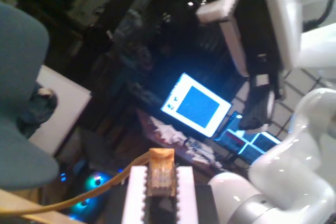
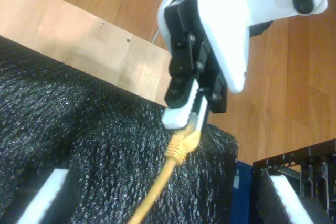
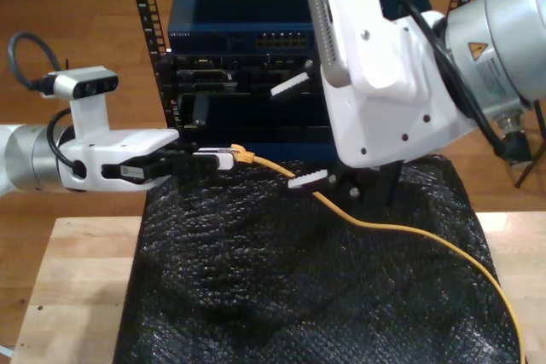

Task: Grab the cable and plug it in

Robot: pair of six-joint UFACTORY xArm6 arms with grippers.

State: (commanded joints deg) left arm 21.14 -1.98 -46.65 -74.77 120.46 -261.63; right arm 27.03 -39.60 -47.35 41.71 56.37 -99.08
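Observation:
The yellow-orange cable [image 3: 384, 228] runs from the exterior view's lower right across the black foam up to its plug end [image 3: 242, 155]. My first gripper [image 3: 223, 158], on the arm at the exterior view's left, is shut on that plug end. In the first wrist view the plug [image 1: 160, 174] sits between the white fingers [image 1: 135, 195]. My second gripper [image 3: 299, 134], on the large arm at the exterior view's right, hangs open just beyond the plug. The second wrist view looks at the first gripper [image 2: 185, 120] with the cable [image 2: 167, 174] trailing from it.
A black foam mat [image 3: 256, 279] covers the wooden table [image 3: 68, 279]. Behind it stands a dark rack with a blue network switch [image 3: 256, 27] and its row of ports [image 3: 281, 40]. The first wrist view shows a lit monitor [image 1: 195, 104] and a grey-blue chair [image 1: 18, 103].

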